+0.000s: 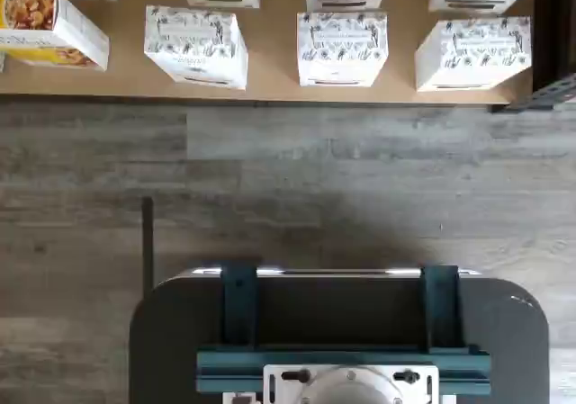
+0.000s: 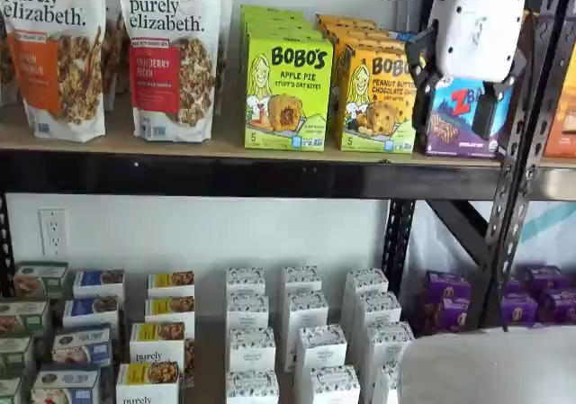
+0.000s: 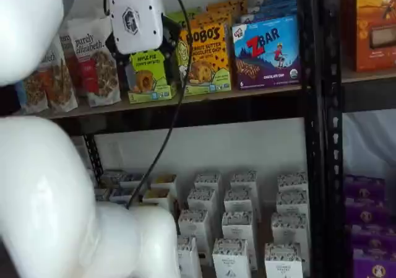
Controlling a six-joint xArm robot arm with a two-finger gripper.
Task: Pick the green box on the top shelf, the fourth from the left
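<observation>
Your pincer point(image 2: 454, 85) hangs at top-shelf height, its white body and two black fingers showing in both shelf views; the fingers stand spread with a clear gap and nothing between them. The green box point(image 2: 287, 94) stands upright at the front edge of the top shelf point(image 2: 207, 177), to one side of the pincer and apart from it, with the yellow-orange box point(image 2: 378, 101) just beside it on the pincer's side and the blue box point(image 2: 459, 116) off to the right of the fingers. My judgement: the step in hand is the approach. Slide sideways along the shelf front until the green box is centred in the gap, past the yellow-orange box. Keep the fingers spread, then push straight in. Main risk, as I judge it: clipping the neighbour or the granola bag point(image 2: 173, 53) on the far side.
</observation>
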